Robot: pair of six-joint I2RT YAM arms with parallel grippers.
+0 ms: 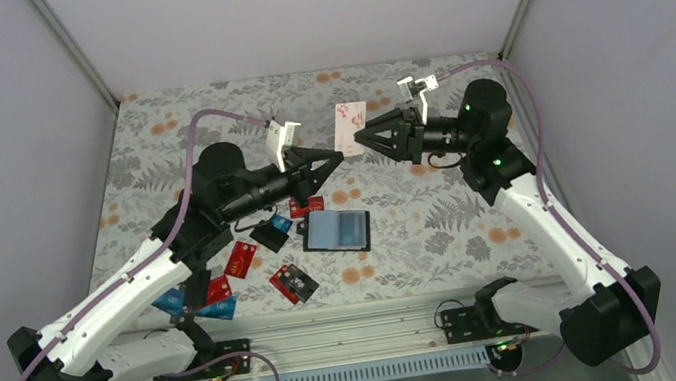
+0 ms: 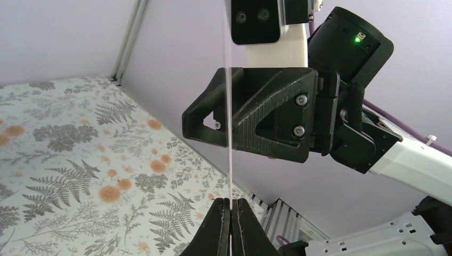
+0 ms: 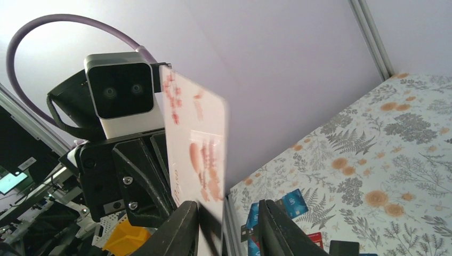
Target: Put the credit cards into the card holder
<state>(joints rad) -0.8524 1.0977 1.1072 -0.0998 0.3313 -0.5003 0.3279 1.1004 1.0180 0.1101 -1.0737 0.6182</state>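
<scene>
Loose credit cards [image 1: 241,259], red, blue and black, are lying scattered on the floral counter [image 1: 449,214] below and beside the left arm. The arm is covering parts of several of them.

Above the counter the two arms are meeting nose to nose. The left tool [image 2: 231,208] is clamping together on the edge of a pale card with pink print [image 3: 197,144], holding it on edge in the air. The right tool [image 3: 226,205] is straddling that same card with its fingers [image 3: 272,229] apart and a gap showing on one side.

The card holder [image 1: 337,231] is lying open and flat just right of the scatter, its grey-blue inside facing up. Whether anything is sitting in its pockets is too small to tell.

From the left wrist the held card is showing only as a thin bright line, and the right tool's black body is blocking what is behind it. From the right wrist the card's print is blurring.
</scene>
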